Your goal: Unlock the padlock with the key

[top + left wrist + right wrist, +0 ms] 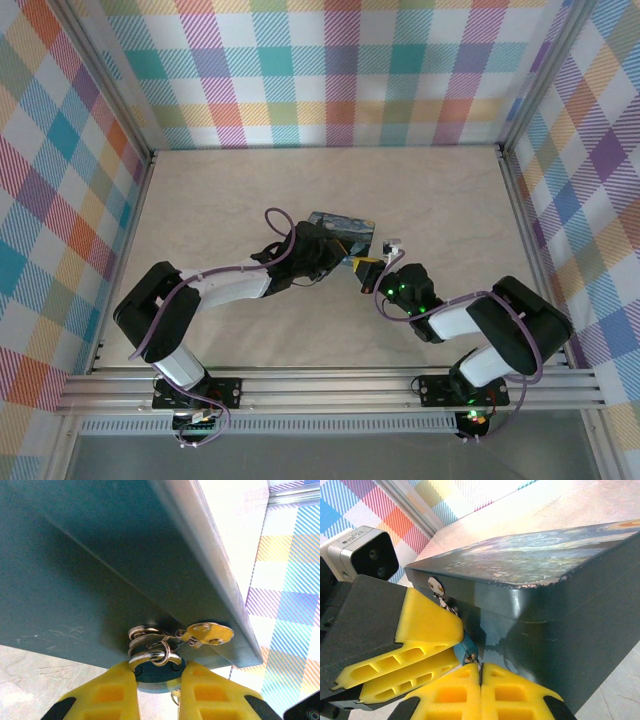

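Left gripper (159, 672) clamped on padlock (152, 676), right gripper (480, 673) pressed together just beside it, arms angled inward

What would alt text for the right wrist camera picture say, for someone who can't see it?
A small blue padlock hangs from the hasp of a dark tin box with a night-sky lid, clamped between the left hand's yellow fingers. Just below it, the right hand's yellow fingers are pressed together on a thin metal piece, apparently the key.
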Controlling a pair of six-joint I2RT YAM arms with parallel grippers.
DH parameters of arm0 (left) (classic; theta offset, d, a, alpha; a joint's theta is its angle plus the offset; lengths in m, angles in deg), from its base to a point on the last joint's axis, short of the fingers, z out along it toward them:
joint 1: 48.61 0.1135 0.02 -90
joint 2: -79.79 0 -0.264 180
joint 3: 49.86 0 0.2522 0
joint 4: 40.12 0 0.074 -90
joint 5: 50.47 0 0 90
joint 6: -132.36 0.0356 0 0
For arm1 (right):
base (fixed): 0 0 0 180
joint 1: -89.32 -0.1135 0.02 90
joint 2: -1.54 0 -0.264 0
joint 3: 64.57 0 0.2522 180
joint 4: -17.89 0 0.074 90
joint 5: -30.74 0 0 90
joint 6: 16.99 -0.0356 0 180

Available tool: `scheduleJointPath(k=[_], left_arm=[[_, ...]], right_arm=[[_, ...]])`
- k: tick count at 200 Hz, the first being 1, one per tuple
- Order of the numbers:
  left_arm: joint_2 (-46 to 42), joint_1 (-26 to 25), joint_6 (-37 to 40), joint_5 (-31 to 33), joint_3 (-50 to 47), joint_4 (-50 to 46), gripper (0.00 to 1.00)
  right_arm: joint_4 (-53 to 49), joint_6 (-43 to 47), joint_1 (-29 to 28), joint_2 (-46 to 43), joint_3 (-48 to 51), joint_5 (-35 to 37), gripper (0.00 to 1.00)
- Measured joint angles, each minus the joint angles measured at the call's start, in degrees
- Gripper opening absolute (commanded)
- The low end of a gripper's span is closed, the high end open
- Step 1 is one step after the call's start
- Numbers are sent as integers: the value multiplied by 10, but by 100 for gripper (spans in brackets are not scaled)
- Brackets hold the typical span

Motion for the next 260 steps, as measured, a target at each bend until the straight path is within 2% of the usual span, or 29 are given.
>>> scheduleJointPath(k=[260], left_arm=[[0,0,-4,-3,0,0,18]], right_arm=[[32,-19,7,20,5,1,0]])
